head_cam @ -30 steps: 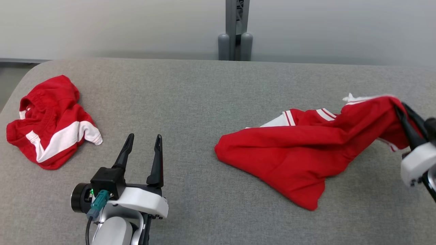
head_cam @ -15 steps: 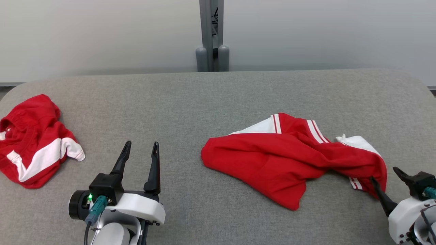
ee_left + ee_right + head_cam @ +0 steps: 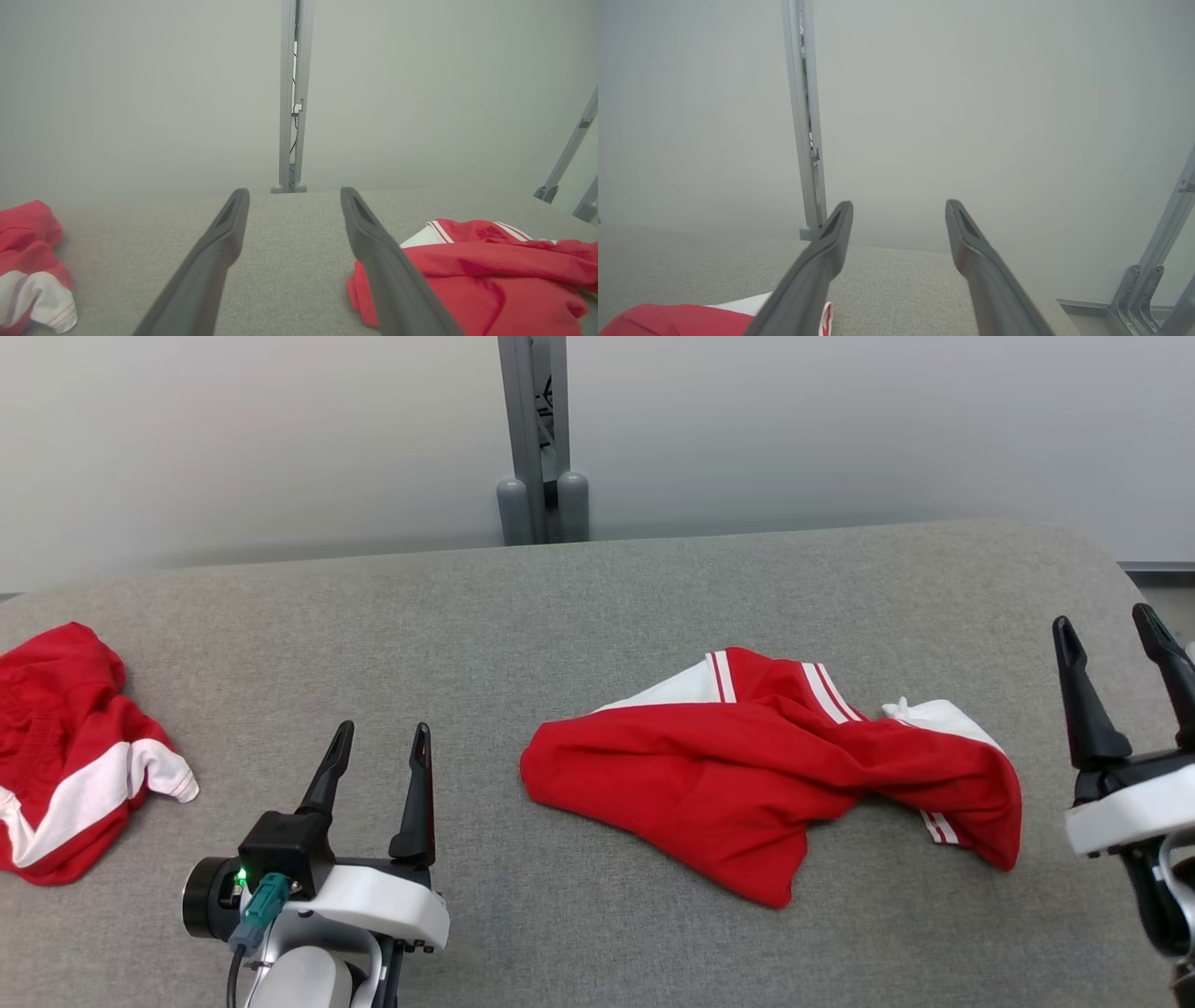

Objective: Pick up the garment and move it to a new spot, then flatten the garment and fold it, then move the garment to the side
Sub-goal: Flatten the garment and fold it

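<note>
A red garment with white panels and striped trim lies crumpled on the grey table, right of centre; it also shows at the right of the left wrist view and the lower left of the right wrist view. My right gripper stands open just right of the garment, apart from it, with nothing between its fingers. My left gripper is open near the front, left of the garment, holding nothing.
A second crumpled red and white garment lies at the table's left edge. A grey metal post stands behind the table's far edge against a pale wall. The table's rounded right corner is close to my right gripper.
My right gripper has let go of the red garment, opened and pulled away to the right. The garment's raised end has dropped onto the table. The head camera has shifted right.
</note>
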You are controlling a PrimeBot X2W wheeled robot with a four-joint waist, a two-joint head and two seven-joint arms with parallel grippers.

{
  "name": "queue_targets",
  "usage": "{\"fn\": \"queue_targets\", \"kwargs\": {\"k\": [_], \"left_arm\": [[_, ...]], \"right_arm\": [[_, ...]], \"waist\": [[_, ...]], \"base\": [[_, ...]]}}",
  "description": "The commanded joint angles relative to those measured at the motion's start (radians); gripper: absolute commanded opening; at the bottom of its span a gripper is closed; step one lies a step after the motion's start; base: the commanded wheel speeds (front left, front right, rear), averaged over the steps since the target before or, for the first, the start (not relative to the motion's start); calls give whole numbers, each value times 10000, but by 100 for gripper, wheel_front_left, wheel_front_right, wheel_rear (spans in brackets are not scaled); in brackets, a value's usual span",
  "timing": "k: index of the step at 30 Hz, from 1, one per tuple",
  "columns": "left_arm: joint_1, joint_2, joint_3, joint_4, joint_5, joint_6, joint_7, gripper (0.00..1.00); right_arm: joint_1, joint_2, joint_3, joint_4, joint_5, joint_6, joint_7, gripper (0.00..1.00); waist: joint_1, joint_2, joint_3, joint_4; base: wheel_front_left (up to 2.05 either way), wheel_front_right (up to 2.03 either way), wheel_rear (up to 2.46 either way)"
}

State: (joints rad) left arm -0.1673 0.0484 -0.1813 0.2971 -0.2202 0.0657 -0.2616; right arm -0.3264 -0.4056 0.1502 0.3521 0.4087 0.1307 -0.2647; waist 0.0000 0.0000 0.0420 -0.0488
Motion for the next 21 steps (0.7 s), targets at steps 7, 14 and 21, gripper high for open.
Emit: {"fn": "queue_targets", "kwargs": {"k": [7,14,21], "left_arm": [[-198,37,-109,115,-56,-96,-34,100],[-506,34,-291,444,171,-294,-34,100],[-1554,41,-967,2183,336,-939,-34,100]], "right_arm": [[1282,1487,-817,-1764,-584,2,-12,100],[1161,1819,-1023,-1921,-625,2,-12,100],[1093,1901,-1003,-1883,-642,2,-12,100]], "waist": [[0,0,362,-281],[0,0,775,-662],[0,0,1219,-968]], "base": [[0,0,0],[0,0,0],[0,0,0]]}}
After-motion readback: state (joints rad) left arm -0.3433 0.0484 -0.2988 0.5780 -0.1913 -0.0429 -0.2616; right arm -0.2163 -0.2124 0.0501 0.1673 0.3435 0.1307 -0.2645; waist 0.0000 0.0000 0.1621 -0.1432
